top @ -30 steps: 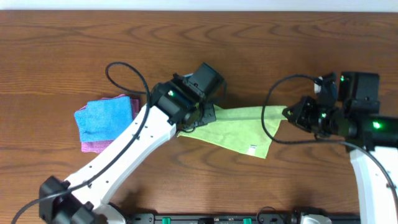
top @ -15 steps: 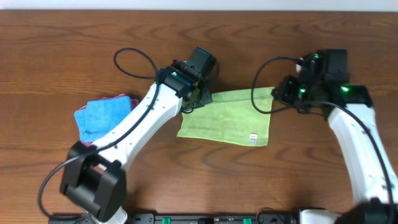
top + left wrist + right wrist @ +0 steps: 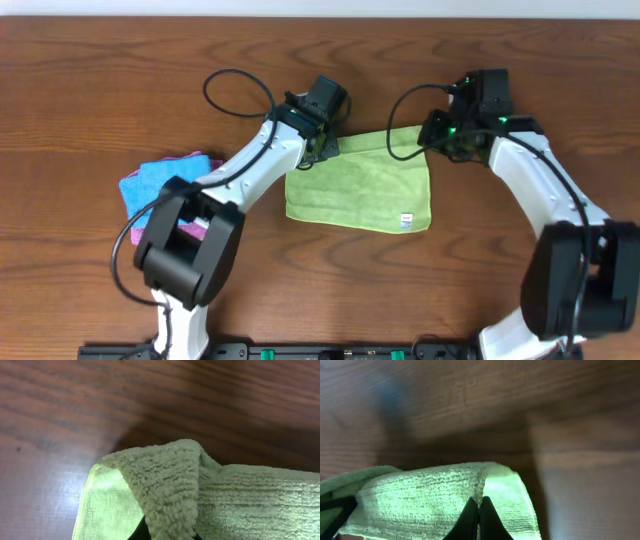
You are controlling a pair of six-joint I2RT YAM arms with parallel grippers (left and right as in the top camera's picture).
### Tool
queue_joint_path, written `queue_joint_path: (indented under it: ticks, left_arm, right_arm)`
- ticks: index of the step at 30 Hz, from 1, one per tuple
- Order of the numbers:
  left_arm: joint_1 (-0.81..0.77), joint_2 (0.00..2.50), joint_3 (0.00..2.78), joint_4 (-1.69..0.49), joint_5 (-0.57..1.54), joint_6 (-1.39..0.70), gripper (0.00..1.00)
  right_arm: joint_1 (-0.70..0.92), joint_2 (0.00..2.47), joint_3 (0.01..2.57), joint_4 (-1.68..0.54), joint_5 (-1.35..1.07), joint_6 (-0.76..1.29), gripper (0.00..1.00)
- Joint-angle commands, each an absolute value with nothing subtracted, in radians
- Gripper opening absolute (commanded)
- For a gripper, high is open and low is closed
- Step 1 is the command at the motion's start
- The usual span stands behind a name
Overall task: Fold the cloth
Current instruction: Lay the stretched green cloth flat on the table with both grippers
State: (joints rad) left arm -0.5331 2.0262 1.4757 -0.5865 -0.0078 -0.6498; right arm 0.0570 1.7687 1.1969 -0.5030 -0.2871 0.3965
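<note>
My left tool (image 3: pixel 326 152) and right tool (image 3: pixel 434 138) are each clamped on a far corner of the green cloth (image 3: pixel 360 190), which lies on the surface (image 3: pixel 100 80).

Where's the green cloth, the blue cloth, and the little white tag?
green cloth (image 3: pixel 355 190), overhead view, middle of its flat part.
blue cloth (image 3: pixel 160 182), overhead view, middle of its top face.
white tag (image 3: pixel 406 222), overhead view, centre of the tag.
</note>
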Motion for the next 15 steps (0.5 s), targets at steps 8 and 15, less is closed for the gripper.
queue_joint_path:
  ticks: [8,15]
  left_arm:
    - [-0.453,2.114,1.459,-0.435,-0.112,-0.578,0.06]
    - [-0.436,2.138,1.459,-0.319,-0.117,-0.554,0.54]
  right_arm:
    - [0.048,1.851,1.213,-0.349,-0.151,0.364,0.01]
    - [0.054,1.871,1.213,-0.242,-0.122,0.321,0.03]
